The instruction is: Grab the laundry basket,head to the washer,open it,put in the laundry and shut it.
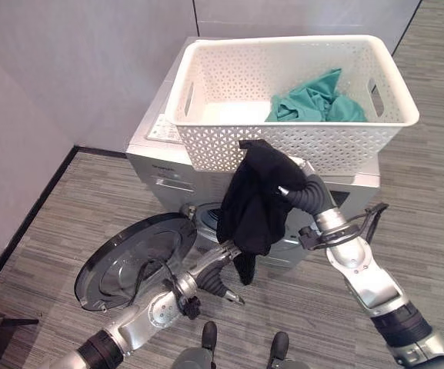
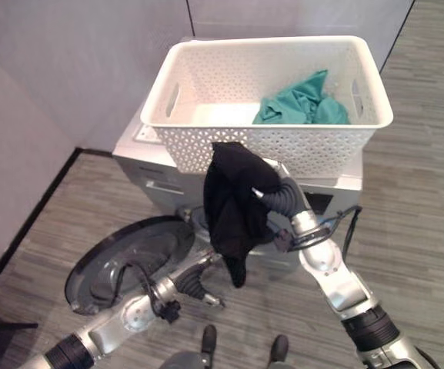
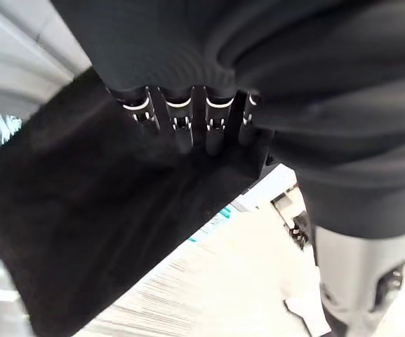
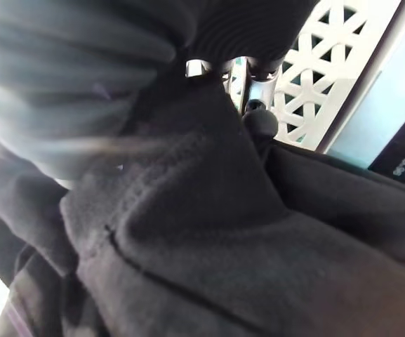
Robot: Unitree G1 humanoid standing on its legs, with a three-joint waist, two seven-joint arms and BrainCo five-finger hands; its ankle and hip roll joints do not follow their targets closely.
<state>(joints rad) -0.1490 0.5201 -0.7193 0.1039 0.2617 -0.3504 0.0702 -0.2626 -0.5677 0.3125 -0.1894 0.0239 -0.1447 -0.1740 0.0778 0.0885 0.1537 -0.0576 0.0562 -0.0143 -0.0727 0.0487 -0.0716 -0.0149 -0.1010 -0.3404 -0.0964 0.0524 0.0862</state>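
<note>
The washer [image 1: 168, 181] stands against the wall, beyond both robot hands, its round door [image 1: 133, 257] swung open and lying low beside the left robot hand. On the washer's top sits the white laundry basket [image 1: 229, 146], just above and behind the right robot hand; a teal garment [image 1: 314, 100] is left inside it. The right robot hand [image 1: 297, 183] is closed on a black garment [image 1: 256, 204], which hangs in front of the washer's opening — most of the robot hand is buried in the cloth. The left robot hand [image 1: 223, 256] is under the garment's lower end, its fingers [image 3: 181, 126] spread wide open at the black cloth; they do not grip it yet.

The risk, as I judge it: the cloth snags on the drum's rim or slips to the floor [image 1: 68, 207] if it is released before it is well inside the opening.
</note>
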